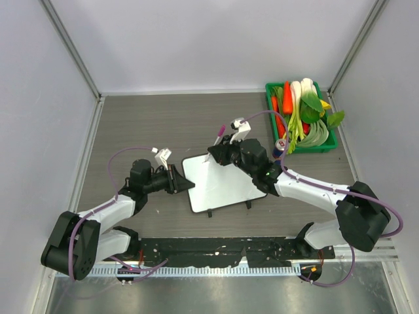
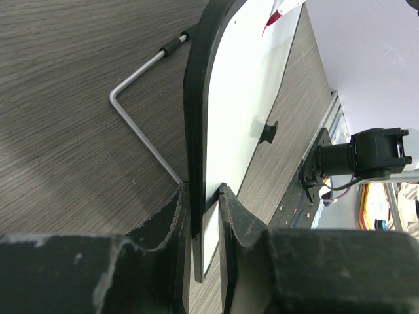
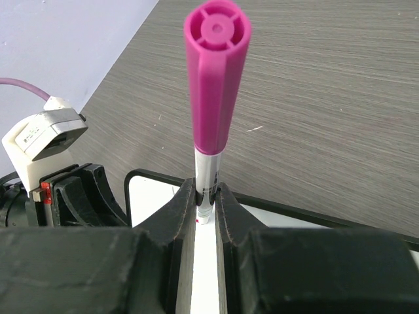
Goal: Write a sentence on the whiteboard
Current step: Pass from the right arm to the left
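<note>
The whiteboard is propped up at a slant in the middle of the table, between the two arms, with its two black feet toward the near edge; its face is looking blank, with no sentence showing on it yet. The left gripper is pinching the board's left edge, its fingers closed down to the thickness of the board. The right gripper is squeezing the white barrel of a pink marker, fingers nearly together, with the pink end pointing up and the tip going down toward the board's far left corner; whether the tip is touching cannot be told, since the fingers are hiding it.

The likeliest trouble is the marker sliding or tilting in that narrow pinch once it is being pressed and dragged; the strokes would then be coming out faint or crooked. Pressing too hard is risking the opposite: the board is sitting on a thin wire stand, so it may be rocking or twisting out of the left grip, which is holding only a thin strip of edge. The starting point is sitting close to the corner, so a stroke may be running off the board; a basket of vegetables is standing well apart at the far right and is posing little risk.
</note>
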Controlling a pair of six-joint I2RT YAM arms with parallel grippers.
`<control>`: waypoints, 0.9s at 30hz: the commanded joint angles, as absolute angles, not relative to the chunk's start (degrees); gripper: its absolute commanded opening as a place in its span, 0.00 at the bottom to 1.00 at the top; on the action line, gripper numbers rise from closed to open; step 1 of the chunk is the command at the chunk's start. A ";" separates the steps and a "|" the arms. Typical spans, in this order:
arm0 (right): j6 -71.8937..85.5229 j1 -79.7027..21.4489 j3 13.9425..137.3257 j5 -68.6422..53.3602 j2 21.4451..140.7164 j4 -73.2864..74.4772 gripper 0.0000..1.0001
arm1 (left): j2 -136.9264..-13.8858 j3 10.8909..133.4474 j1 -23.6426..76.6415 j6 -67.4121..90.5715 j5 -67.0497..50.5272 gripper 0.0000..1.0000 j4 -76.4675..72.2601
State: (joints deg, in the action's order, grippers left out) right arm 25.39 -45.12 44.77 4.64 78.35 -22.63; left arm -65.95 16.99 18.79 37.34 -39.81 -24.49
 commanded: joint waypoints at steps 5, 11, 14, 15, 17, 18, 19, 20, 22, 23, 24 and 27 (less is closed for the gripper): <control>23.64 -44.91 45.09 10.29 75.77 -21.62 0.01 | -66.09 16.87 18.72 35.33 -37.44 0.00 -24.35; 25.22 -45.00 44.56 7.21 74.36 -24.43 0.01 | -66.53 17.05 18.72 35.42 -37.71 0.00 -24.52; 26.37 -45.09 45.00 4.23 74.79 -26.01 0.01 | -66.53 17.05 18.72 35.33 -37.71 0.00 -24.61; 26.98 -45.17 45.17 3.78 75.14 -26.28 0.01 | -66.45 17.05 18.72 35.33 -37.71 0.00 -24.61; 27.68 -45.26 45.44 2.90 75.93 -27.24 0.01 | -66.62 17.05 18.81 35.42 -37.88 0.00 -24.70; 27.86 -45.44 45.70 2.12 76.29 -27.68 0.01 | -66.53 16.96 18.63 35.42 -37.79 0.00 -24.70; 28.12 -45.53 45.79 1.94 76.72 -27.69 0.01 | -66.62 17.05 18.72 35.42 -37.88 0.00 -24.70; 28.21 -45.88 45.97 1.76 76.73 -27.95 0.02 | -66.62 17.05 18.72 35.42 -37.88 0.00 -24.70; 28.13 -46.23 46.14 2.02 77.25 -28.04 0.01 | -66.53 17.05 18.72 35.42 -37.97 0.00 -24.70; 28.21 -46.32 46.32 2.20 77.69 -28.04 0.01 | -66.62 17.05 18.81 35.42 -37.97 0.00 -24.70; 28.21 -46.41 46.41 2.11 77.87 -27.95 0.01 | -66.53 17.05 18.81 35.42 -37.97 0.00 -24.78; 27.95 -46.49 46.32 2.72 78.49 -27.77 0.01 | -66.53 17.05 18.72 35.42 -37.97 0.00 -24.79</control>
